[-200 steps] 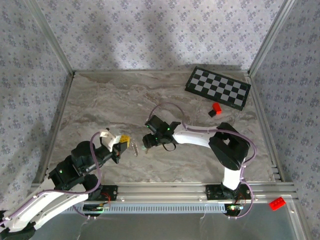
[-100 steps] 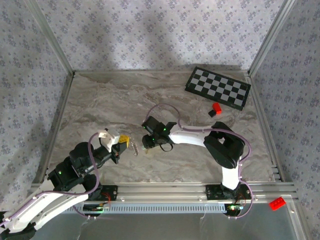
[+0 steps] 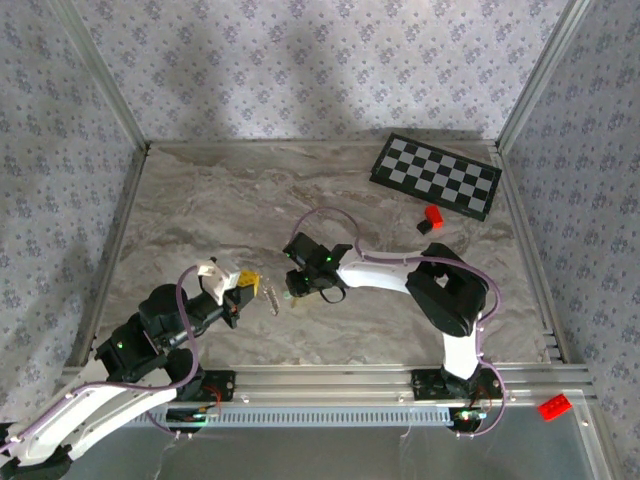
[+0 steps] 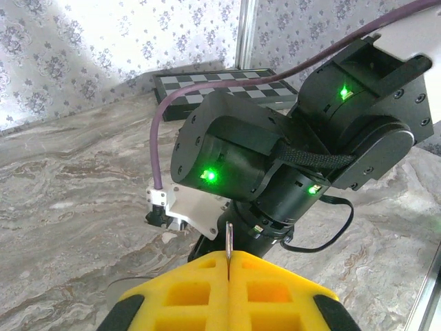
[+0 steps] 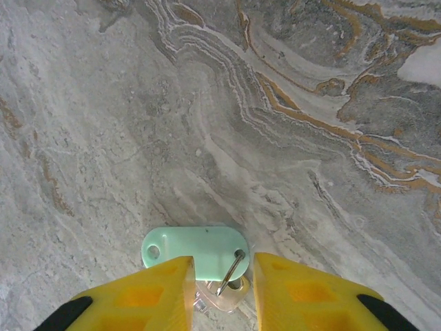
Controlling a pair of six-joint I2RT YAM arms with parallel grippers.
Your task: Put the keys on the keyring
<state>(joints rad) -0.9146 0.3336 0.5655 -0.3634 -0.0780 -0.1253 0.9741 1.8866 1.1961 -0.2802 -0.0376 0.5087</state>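
At the lower left of the overhead view, the left arm (image 3: 140, 345) reaches up and to the right over the marbled bench (image 3: 200, 200). Its jaws are clenched on the keyring (image 3: 272, 297), whose thin silvery chain hangs just right of the yellow fingertips (image 3: 247, 281), a little below the middle of the frame. In the left wrist view those fingertips (image 4: 207, 293) are pressed together at the bottom edge, and a sliver of the metal stands upright out of the seam between them. Close behind it is the black wrist of the right arm (image 4: 275, 158), lit by green lamps and trailing a purple cable (image 4: 160, 131). In the overhead view the right arm (image 3: 390, 272) ends just right of the chain, with its jaws turned down to the bench. In the right wrist view the key (image 5: 196, 248) lies flat on the stone at bottom centre. It has a pale mint-green tag with a small hole at its left end. The jaws stand partly apart and straddle its lower right part, with a small wire loop (image 5: 231, 272) between the yellow fingertips (image 5: 151, 296). I cannot tell whether they are pinching it. A checkerboard (image 3: 436, 176) lies at the upper right of the bench, with a red block (image 3: 433, 215) just below it. A second red block (image 3: 554, 406) sits at the far lower right, beyond the rail.
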